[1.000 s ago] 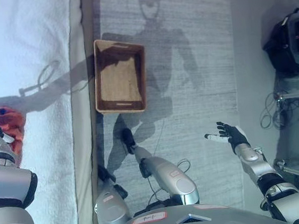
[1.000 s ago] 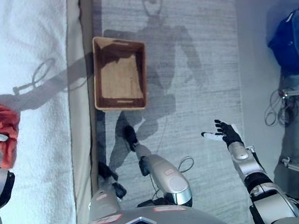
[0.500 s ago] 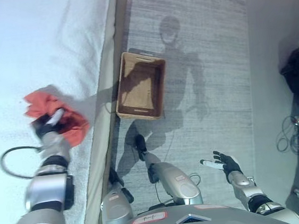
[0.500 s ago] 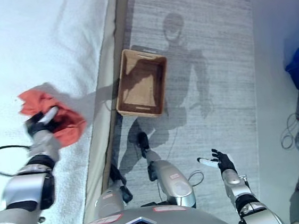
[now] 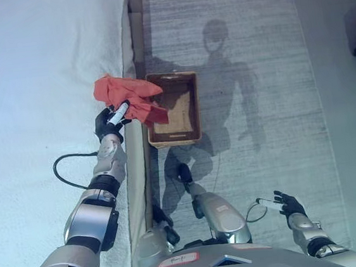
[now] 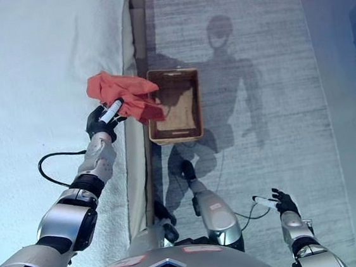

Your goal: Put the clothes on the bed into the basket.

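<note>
**One red garment in hand, hanging at the basket's edge**

One item in play. Left hand (image 5: 110,119): fingers (image 6: 107,113) curled round a bunch of the red cloth (image 5: 126,97), pinching it at one gathered spot. That's why the rest of the cloth drapes loose, spilling toward the robot's right, w/ its lower corner dangling over the near-left rim of the basket (image 5: 191,120). Held by a bunch, not spread flat, so it hangs as a crumpled lump; probably fine for a drop, no folding needed.

Hand itself sits about over the bed's edge, wrist and forearm over the bed (image 5: 38,72). Cloth looks lifted clear of the bedcover, casting a shadow below, though exact height can't be told.

Basket: brown, rectangular, open top, on the grey rug (image 5: 254,68) right beside the bed frame, long side parallel to the bed. Placed close so a short sideways swing gets cloth from mattress to basket. Inside shows only its pale bottom; no clothes visible in it yet.

Right hand (image 6: 284,202): low at the view's bottom right, well apart from the work, fingers loosely spread, holding nothing. Idle, prob. out for balance.

Judgement: carry step, nearly done. Next: shift hand further over the basket's middle, then release. Risk: cloth snags on the rim or slides off outside if let go too soon.

No other clothes visible on the bed.
</note>
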You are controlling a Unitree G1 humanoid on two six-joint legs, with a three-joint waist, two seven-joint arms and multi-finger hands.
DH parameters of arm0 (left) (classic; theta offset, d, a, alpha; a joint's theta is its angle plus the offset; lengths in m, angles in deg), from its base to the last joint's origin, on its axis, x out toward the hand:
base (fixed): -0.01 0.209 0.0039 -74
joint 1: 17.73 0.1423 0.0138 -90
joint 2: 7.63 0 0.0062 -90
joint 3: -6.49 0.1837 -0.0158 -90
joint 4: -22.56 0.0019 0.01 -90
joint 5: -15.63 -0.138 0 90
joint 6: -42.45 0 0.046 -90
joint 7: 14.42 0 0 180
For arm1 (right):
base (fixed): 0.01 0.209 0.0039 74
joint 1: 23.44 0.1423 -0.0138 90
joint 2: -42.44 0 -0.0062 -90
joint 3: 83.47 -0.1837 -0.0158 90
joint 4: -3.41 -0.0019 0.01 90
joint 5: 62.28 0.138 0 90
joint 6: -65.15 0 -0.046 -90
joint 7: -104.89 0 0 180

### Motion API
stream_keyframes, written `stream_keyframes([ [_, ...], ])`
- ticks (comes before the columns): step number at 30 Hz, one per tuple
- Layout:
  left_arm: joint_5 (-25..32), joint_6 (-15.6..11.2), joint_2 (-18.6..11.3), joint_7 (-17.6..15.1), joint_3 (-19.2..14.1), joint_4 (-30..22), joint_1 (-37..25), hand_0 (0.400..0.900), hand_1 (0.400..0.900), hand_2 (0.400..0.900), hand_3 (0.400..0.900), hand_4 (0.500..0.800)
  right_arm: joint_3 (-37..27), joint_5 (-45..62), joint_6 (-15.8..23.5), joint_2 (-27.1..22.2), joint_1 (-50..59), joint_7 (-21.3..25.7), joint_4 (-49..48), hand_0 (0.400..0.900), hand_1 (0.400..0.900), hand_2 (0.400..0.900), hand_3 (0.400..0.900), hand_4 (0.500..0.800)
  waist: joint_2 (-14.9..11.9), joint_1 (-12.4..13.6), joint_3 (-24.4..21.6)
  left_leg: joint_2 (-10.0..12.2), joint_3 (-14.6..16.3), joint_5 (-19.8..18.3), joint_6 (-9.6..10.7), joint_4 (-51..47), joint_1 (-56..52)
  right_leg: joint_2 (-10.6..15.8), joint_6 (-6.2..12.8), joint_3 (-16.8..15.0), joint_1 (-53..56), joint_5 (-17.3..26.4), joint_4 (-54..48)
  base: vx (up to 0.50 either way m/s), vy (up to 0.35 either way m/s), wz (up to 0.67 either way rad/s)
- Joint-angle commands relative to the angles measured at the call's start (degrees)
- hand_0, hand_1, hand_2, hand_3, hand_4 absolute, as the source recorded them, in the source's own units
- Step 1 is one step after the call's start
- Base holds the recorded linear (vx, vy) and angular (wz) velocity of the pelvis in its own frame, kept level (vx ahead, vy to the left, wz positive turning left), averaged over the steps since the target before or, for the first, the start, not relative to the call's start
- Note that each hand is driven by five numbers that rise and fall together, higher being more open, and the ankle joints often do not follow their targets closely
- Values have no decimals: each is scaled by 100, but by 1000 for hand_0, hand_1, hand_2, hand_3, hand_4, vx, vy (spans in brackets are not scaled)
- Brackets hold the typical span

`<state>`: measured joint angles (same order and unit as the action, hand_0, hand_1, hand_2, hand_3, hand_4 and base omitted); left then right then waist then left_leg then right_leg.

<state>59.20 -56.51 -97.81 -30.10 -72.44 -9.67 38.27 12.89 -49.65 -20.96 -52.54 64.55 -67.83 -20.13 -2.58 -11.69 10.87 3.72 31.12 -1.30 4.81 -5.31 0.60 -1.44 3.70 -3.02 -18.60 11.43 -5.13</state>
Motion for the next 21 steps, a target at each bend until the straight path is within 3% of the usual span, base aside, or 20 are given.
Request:
stream_keyframes([
  [1,-260,-452,-274,141,67,235,-928,400,400,400,400,500,-236,60,49,-703,-177,224,210,900,900,900,900,800,245,-123,-165,573,-83,30,334,31,-8,444,594,-115,247,-489,13,59,-52,-27],
  [11,-541,-271,-609,384,393,699,-1569,400,400,400,400,500,-283,388,151,-735,-140,228,236,900,900,900,900,800,426,-368,-171,681,300,57,471,31,-39,248,588,-418,-36,-431,13,69,-50,-25],
  [12,-567,-275,-664,375,399,722,-1625,631,631,631,631,639,-282,411,162,-724,-154,227,237,900,900,900,900,800,438,-381,-176,695,326,66,484,31,-34,231,588,-427,-55,-431,13,81,-57,-17],
  [13,-566,-275,-666,376,399,725,-1629,900,900,900,900,800,-281,412,162,-723,-152,227,237,900,900,900,900,800,437,-378,-177,697,329,67,486,31,-33,229,587,-430,-58,-429,13,72,-51,-20],
  [21,-721,-141,-905,573,546,1035,-1935,900,900,900,900,800,-247,546,202,-704,-155,199,302,900,900,900,900,800,509,-417,-245,819,481,112,587,31,-52,101,554,-498,-144,-442,13,58,-55,-10],
])
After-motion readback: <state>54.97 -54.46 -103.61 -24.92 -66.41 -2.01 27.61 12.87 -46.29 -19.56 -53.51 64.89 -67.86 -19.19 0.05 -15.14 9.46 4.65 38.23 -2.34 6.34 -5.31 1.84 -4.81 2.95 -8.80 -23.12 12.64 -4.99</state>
